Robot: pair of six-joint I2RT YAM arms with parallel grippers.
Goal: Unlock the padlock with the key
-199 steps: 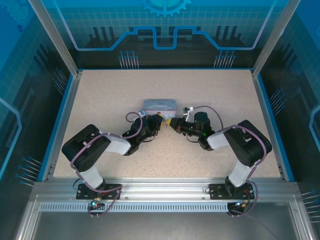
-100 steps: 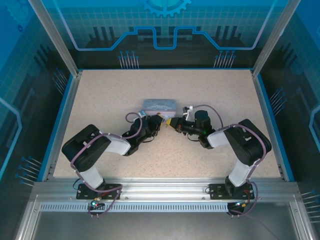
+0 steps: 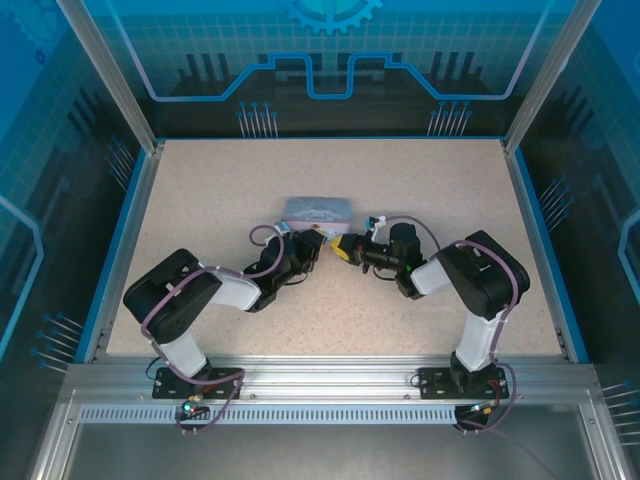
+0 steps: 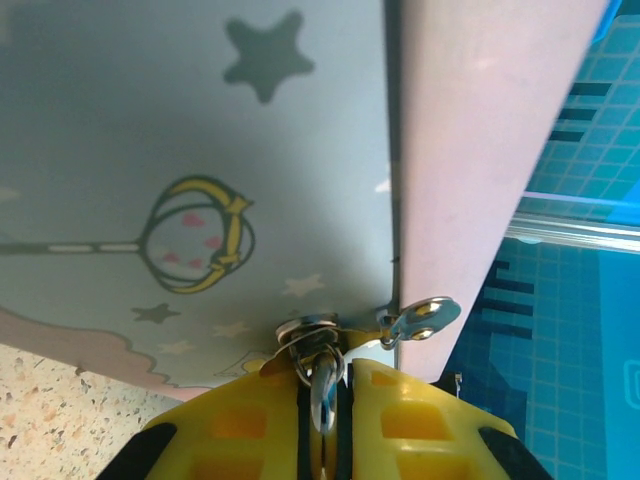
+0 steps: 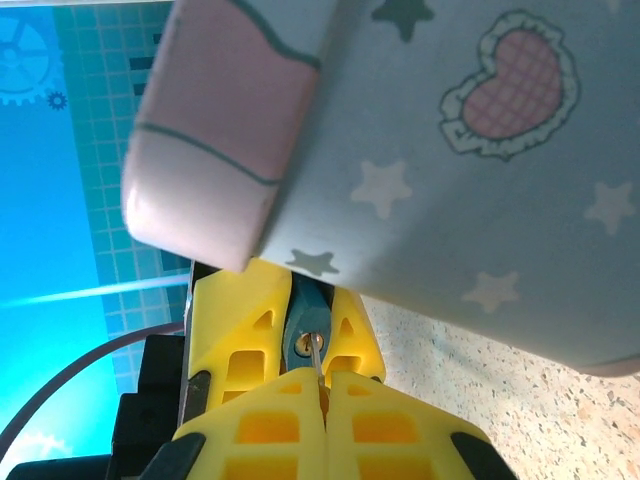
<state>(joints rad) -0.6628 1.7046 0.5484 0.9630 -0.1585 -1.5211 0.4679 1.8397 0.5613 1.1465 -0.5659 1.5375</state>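
Centrally, the speckled table (image 3: 200, 200) is carrying everything. The left arm (image 3: 215, 290) is reaching in from about 7 o'clock and the right arm (image 3: 480, 280) is bending in from about 5 o'clock. Both are ending just to the 12 o'clock side of the table's middle, where the pale blue-grey tin (image 3: 318, 210) is lying, printed with stars and a heart and edged in pink. Both grippers are crowding its 6 o'clock side, tip to tip. The left gripper (image 3: 314, 243) is pointing up at the tin from its 6 o'clock edge, and the right gripper (image 3: 343, 247) is facing it from the 3 o'clock side. In the left wrist view the left gripper's yellow fingers are nearly pressing together, pinching the padlock (image 5: 302, 338). Its silvery loop is showing in the slit between them and running up to the metal clasp (image 4: 312, 330) on the tin's edge at 12 o'clock. In the right wrist view the padlock's bluish-teal body is sitting clamped between those same fingers, just under the tin's pink corner. The right gripper's own fingers are pressing flat together on the key (image 5: 316, 352). The key's thin shaft is sticking out toward 12 o'clock with its tip touching the padlock's body, and whether it is entering the keyhole I cannot tell.
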